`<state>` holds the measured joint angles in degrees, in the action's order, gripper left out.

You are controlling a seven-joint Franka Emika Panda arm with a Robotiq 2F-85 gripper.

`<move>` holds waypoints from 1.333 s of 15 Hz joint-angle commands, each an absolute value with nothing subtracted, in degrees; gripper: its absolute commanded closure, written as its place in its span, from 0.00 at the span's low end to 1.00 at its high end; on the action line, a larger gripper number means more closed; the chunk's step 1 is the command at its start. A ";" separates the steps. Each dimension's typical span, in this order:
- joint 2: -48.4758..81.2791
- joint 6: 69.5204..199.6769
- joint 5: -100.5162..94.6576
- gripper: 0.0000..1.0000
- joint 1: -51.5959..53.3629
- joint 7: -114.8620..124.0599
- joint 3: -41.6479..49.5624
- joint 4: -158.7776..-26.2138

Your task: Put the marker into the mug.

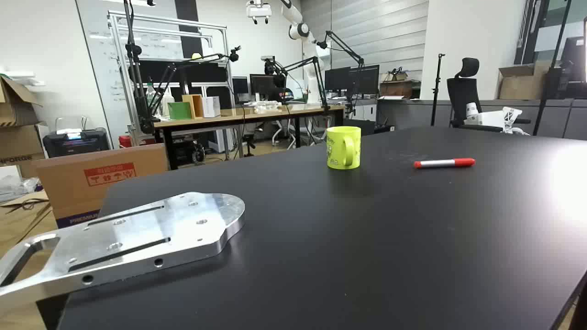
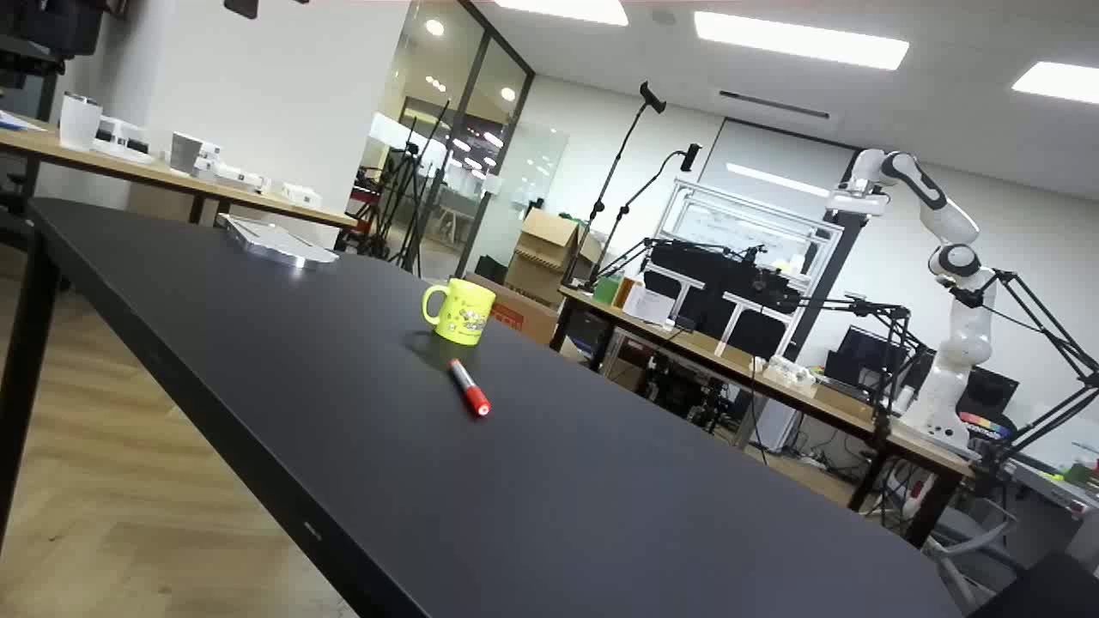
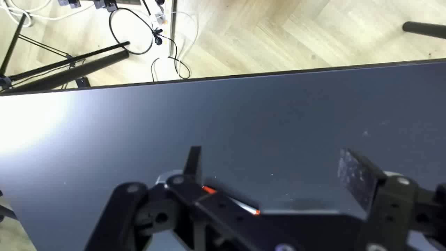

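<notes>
Closest of all, the gripper (image 3: 275, 169), its 2 fingers spread wide in the wrist view, nothing held between them, so this reads as the approach, with the grasp yet to be made! Beyond it lies the marker (image 1: 444, 162), part hidden in that wrist picture behind the finger linkage and off the line between the fingertips. The next move, I'd judge, calls for a sideways shift, a turn to straddle the barrel, then a drop and a squeeze. And look at the target: slim, straight, pale silver along the body, red at both ends, the capped end showing more of it, flat on the black table (image 1: 367, 238). Farther along, apart from it, the mug (image 2: 465, 314): upright, yellow-green, printed, handle out to 1 side, nothing showing above the rim. On past that in an exterior view, a metal plate (image 2: 279, 241) rests on the same tabletop, and away in the background a white arm (image 2: 972, 322) stands tall, bent over at the top!
</notes>
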<state>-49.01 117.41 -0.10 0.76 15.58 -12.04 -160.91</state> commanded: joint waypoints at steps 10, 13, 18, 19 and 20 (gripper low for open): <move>-48.68 117.24 -0.54 0.00 1.24 15.90 -11.54 -160.80; -48.68 117.24 -0.54 0.00 1.24 15.90 -11.54 -160.80; -35.61 130.78 -5.62 0.00 -2.21 9.25 -9.00 -159.04; -32.99 134.38 -7.64 0.00 -2.94 6.70 -7.72 -158.65; -29.68 137.15 -10.72 0.00 -4.87 5.81 -7.40 -157.72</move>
